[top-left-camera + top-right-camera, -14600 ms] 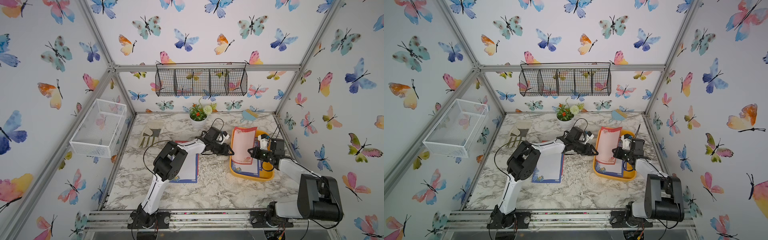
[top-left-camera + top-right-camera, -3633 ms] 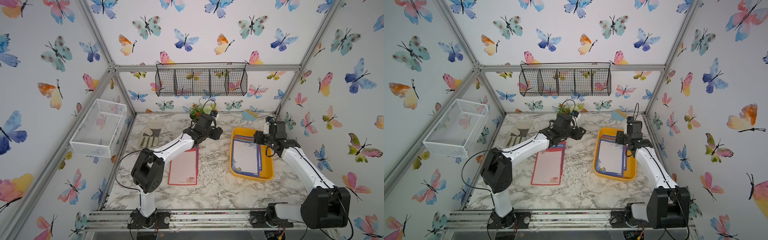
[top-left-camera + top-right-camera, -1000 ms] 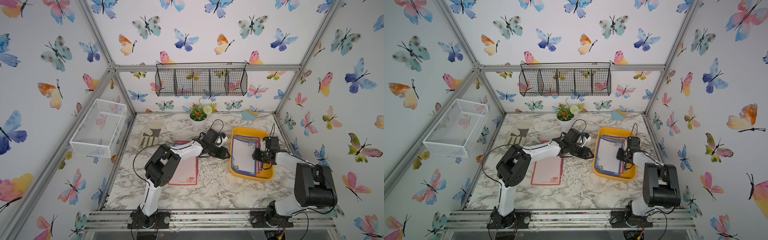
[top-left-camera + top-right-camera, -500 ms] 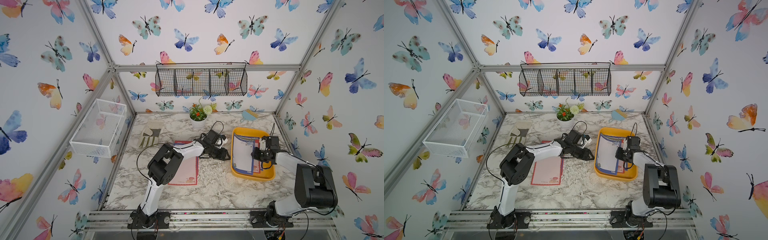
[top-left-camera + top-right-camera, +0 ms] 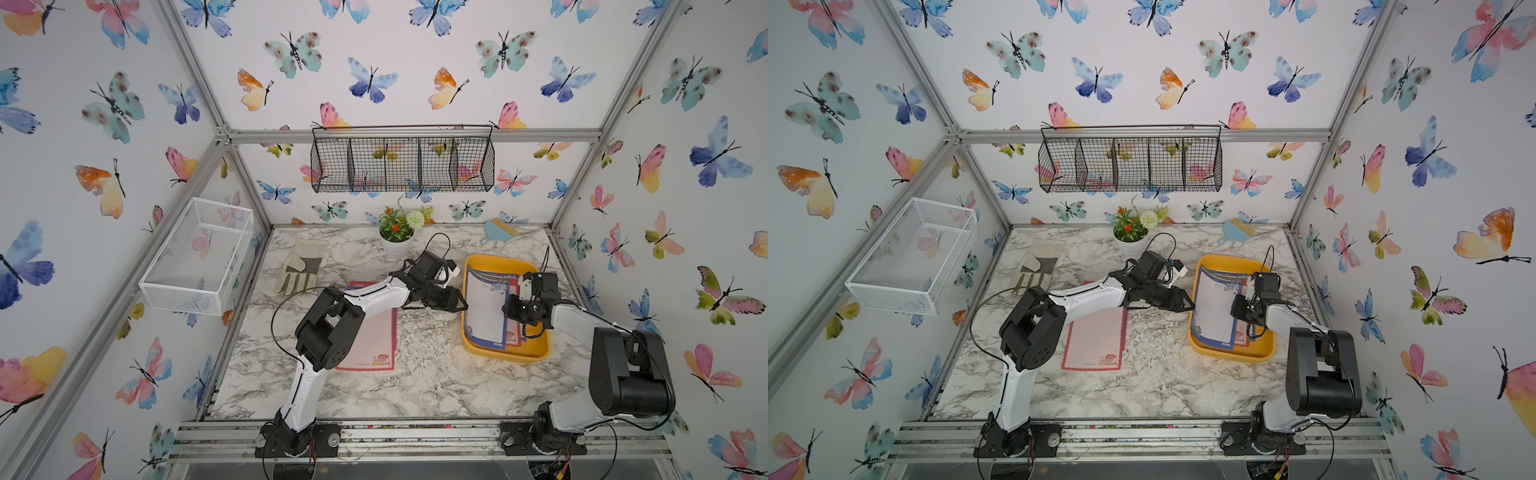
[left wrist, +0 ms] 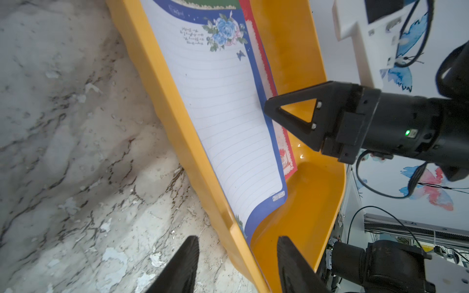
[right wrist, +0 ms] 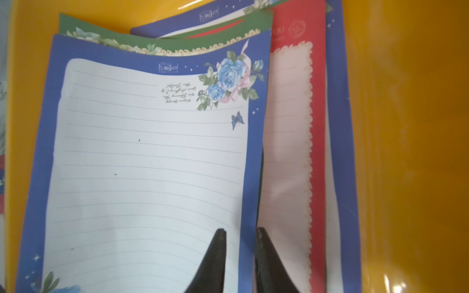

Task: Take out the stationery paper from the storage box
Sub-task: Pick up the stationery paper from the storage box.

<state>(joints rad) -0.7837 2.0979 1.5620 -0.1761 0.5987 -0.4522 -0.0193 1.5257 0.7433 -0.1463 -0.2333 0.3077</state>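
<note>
The task is, as I judge, only partly done. One thin rectangular letter sheet with a red printed border and pale pink centre (image 5: 372, 338) lies flat on the white-and-grey marble-patterned tabletop (image 5: 415, 374), outside the shallow yellow-orange plastic storage box (image 5: 509, 356). A narrow blue edge along its side suggests a second sheet beneath it, but I cannot be sure. The rest of the stationery paper is inside the box. A blue-bordered sheet with a white lined centre and a printed blue rose (image 7: 147, 165) is on top, a red-bordered sheet with scalloped cream trim (image 7: 289, 152) lies partly under it, and a green-bordered sheet (image 7: 165, 41) shows at one end, so several sheets are left to take out. The blue-bordered sheet bows upward along one long edge and leans toward the box wall nearest the left arm, which shows how thin and flexible the matte paper is. The right gripper (image 7: 239, 230) has its black tapered jaws close around that raised edge. A small gap shows between them, so I cannot tell if they truly pinch the paper. The left gripper (image 6: 237, 238) is spread, holds nothing and stands just at the outside of the box wall. The box is glossy moulded plastic with rounded corners and low sloping walls. The tabletop looks worn, with pale flakes.
</note>
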